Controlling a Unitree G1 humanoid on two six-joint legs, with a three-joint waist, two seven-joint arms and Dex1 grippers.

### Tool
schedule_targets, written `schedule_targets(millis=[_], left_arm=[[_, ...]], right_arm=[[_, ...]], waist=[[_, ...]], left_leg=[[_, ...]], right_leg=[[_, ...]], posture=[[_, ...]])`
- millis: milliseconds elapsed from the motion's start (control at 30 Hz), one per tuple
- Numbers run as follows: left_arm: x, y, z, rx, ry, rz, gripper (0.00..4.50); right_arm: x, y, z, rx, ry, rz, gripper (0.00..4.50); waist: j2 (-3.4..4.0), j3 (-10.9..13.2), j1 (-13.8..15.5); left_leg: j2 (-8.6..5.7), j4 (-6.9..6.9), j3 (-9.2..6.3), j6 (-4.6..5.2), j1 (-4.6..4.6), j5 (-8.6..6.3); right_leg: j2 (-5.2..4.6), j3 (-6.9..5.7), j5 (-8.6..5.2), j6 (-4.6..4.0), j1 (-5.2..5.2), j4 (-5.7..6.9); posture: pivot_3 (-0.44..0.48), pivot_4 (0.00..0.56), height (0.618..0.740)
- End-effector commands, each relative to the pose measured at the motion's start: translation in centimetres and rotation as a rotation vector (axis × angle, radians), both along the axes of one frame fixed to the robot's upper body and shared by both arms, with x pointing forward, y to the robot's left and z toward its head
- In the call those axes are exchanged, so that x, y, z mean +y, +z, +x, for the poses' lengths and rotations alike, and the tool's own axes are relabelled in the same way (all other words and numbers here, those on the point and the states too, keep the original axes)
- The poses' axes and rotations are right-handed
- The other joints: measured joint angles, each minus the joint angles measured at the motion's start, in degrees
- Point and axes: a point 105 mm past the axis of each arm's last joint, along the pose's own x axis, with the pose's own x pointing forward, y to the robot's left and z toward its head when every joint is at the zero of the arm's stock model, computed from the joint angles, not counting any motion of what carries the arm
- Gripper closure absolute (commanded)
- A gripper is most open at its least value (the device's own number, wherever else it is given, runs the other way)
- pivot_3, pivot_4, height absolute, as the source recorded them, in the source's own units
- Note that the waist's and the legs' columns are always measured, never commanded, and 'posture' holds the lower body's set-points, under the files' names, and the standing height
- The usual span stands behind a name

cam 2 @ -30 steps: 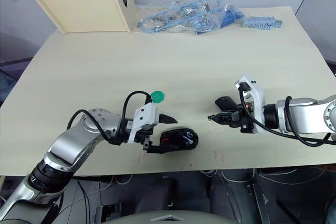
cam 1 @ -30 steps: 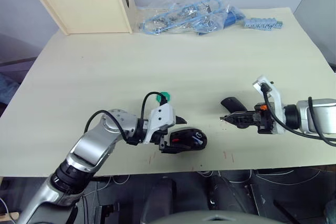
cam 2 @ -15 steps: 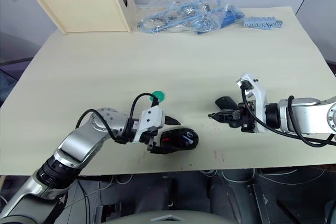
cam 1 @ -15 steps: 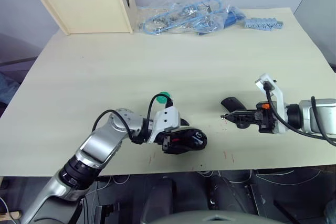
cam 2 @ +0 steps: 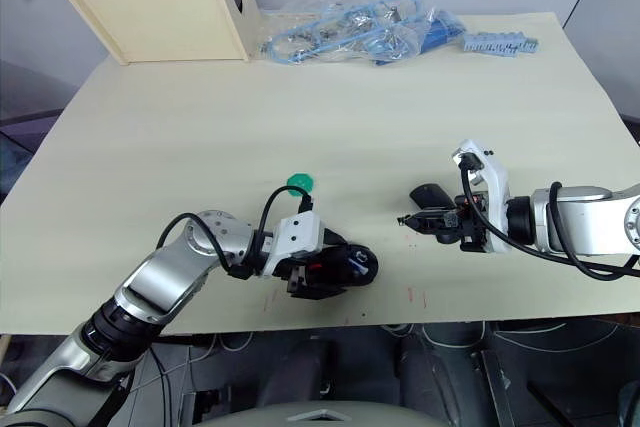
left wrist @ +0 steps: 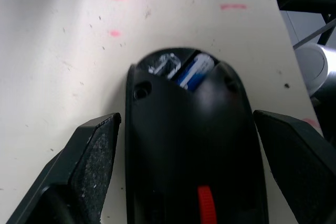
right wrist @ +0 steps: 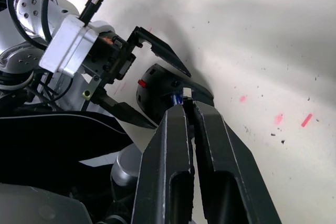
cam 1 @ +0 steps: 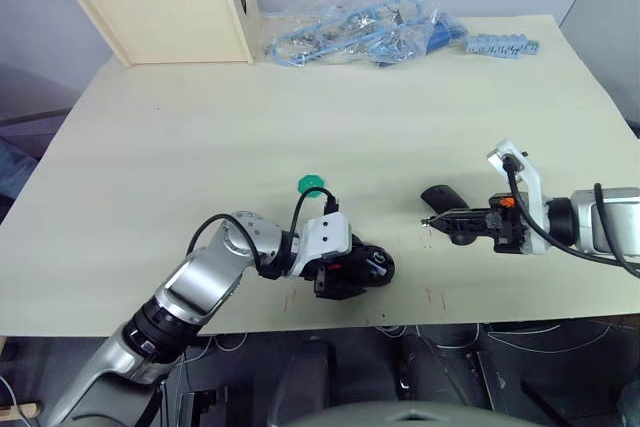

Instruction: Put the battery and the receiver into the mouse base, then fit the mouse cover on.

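Our left gripper (left wrist: 184,145) sits wide apart around the mouse base (cam 1: 360,269) with the battery (left wrist: 195,70) inside, so we think the receiver, maybe pinched in our closed right gripper (cam 1: 430,221), goes in next.

pale table (cam 1: 200,147) bears mouse base (cam 1: 365,267), mouse cover (cam 1: 442,196), green disc (cam 1: 311,184), perhaps bagged cables (cam 1: 350,37).

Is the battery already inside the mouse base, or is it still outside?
Inside. In the left wrist view the blue battery lies in the open compartment of the mouse base, between the open fingers of the left gripper.
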Motion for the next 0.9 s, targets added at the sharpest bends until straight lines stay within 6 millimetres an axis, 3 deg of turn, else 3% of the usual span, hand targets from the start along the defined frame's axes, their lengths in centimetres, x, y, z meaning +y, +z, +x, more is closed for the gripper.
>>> schedule_targets(millis=[33, 267, 667, 800, 900], left_arm=[[-0.4, 0.5, 0.1, -0.042, -0.023, -0.009, 0.17], [-0.5, 0.3, 0.3, -0.056, -0.024, -0.012, 0.17], [-0.6, 0.3, 0.4, -0.068, -0.026, -0.02, 0.17], [-0.7, 0.3, 0.3, -0.066, -0.028, -0.024, 0.17], [-0.7, 0.3, 0.3, -0.061, -0.028, -0.028, 0.94]], right_arm=[[0.0, 1.0, -0.4, -0.032, 0.007, 0.012, 4.5], [-0.8, -0.1, -0.9, -0.003, -0.025, -0.006, 4.5], [-3.4, -4.9, -3.5, 0.108, -0.127, -0.072, 4.5], [-3.7, -5.5, -4.0, 0.119, -0.15, -0.074, 4.5], [-3.8, -5.5, -4.1, 0.114, -0.157, -0.069, 4.5]], waist=[[0.0, 0.0, 0.01], [0.0, 0.0, 0.04], [-0.01, 0.0, 0.03], [-0.02, 0.0, 0.17], [-0.02, 0.0, 0.08]], left_leg=[[0.01, 0.0, 0.0, 0.0, 0.0, 0.0], [0.02, 0.0, 0.0, 0.0, 0.01, 0.0], [0.01, 0.02, 0.01, 0.0, 0.08, 0.0], [0.0, 0.02, -0.03, 0.0, 0.05, 0.0], [-0.01, 0.03, -0.02, 0.0, 0.08, 0.0]], right_leg=[[0.0, 0.0, 0.0, 0.0, 0.0, 0.0], [0.0, 0.0, 0.0, 0.0, 0.01, 0.0], [0.01, 0.02, 0.0, 0.01, 0.08, 0.02], [0.0, -0.03, 0.0, 0.01, 0.11, -0.02], [0.01, -0.01, 0.0, 0.01, 0.12, 0.0]], posture=[[0.0, 0.15, 0.74], [0.0, 0.15, 0.74], [0.0, 0.15, 0.74], [0.0, 0.15, 0.74], [0.0, 0.15, 0.74]])
